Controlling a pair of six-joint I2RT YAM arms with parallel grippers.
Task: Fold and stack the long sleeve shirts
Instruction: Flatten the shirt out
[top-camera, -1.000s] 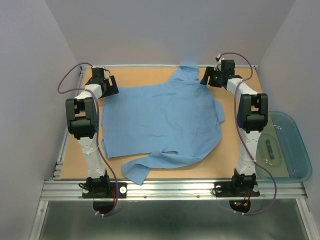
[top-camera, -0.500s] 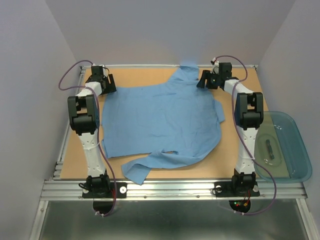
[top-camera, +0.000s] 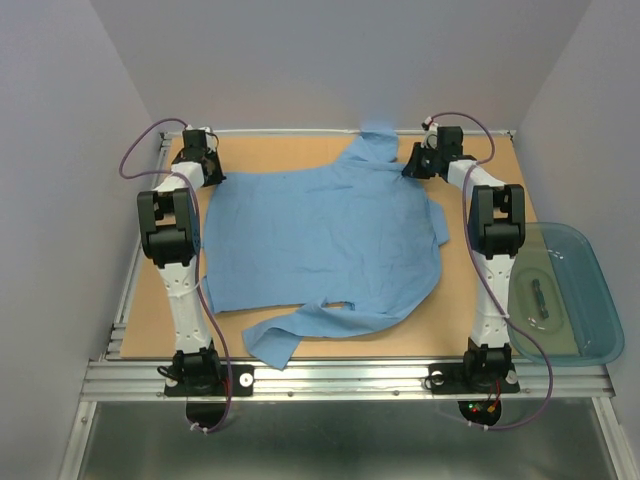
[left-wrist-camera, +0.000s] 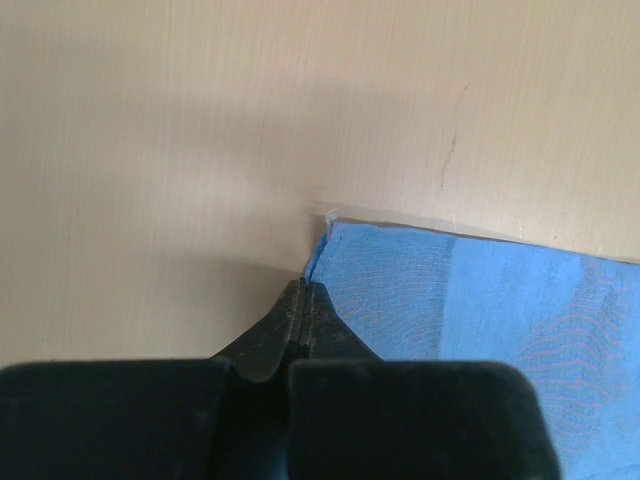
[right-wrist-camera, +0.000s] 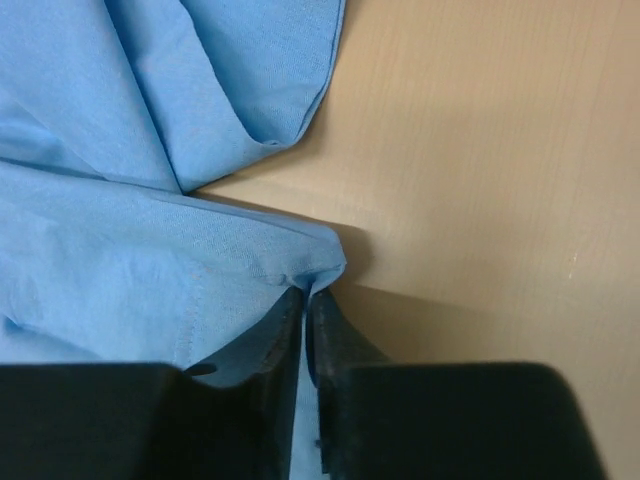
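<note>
The table (top-camera: 280, 150) has 1 light blue shirt (top-camera: 320, 240) spread nearly flat across it, lying between the 2 grippers and trailing back toward their bases. A loose sleeve (top-camera: 275, 340) is bunched at the edge nearest the bases. A teal tub (top-camera: 585, 300) sits on the table's right edge, well behind and outboard of the right gripper (top-camera: 414, 164).

The left gripper (top-camera: 210, 170) is at the shirt's far left corner. In its wrist view, the left gripper (left-wrist-camera: 305, 298) has its jaws pressed together on the very edge of that corner, so only a sliver of cloth looks pinched. In the right wrist view, the right gripper (right-wrist-camera: 306, 298) has its jaws clamped on a shoulder fold, with more cloth in the bite. A second flap (right-wrist-camera: 260, 70) lies just ahead of those fingertips.

This looks like the start of a fold, with both far corners held.
- Lift both corners together and at 1 height, so the far hem stays taut between the grippers.
- Carry them back toward the bases slowly. The left bite is thin and could slip.

Ahead of both tips the bare board runs out quickly at the far rail, and outboard room is narrow. The open path is back over the shirt.
</note>
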